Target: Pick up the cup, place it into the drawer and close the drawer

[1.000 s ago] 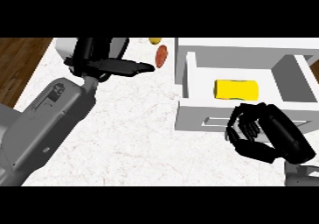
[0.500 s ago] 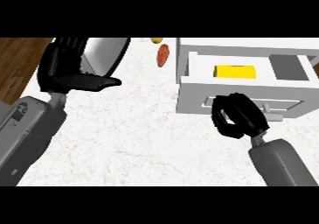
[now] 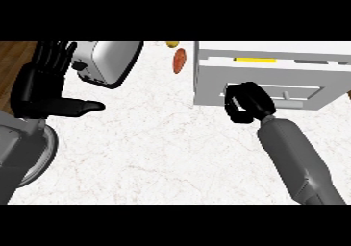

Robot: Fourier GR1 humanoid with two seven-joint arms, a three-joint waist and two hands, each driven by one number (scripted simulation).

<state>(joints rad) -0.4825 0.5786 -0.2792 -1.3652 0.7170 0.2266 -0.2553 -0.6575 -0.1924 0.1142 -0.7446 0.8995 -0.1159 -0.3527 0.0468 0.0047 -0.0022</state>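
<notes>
Head view: left hand (image 3: 44, 89) sits at the left edge over the marble counter (image 3: 156, 144), fingers straight and pointing up, thumb out sideways, holding nothing. Just right of it is a white appliance (image 3: 114, 60), tilted. Further right, a small yellow item (image 3: 172, 44) and an orange-red item (image 3: 179, 61) lie on the counter, just beside the drawer. White drawer (image 3: 210, 89) is open by only a narrow gap. Yellow cup (image 3: 255, 59) lies inside; only a thin strip shows, long axis left-right; which way it points cannot be told. Right hand (image 3: 247, 103) is against the drawer front, fingers curled, nothing seen inside them.
</notes>
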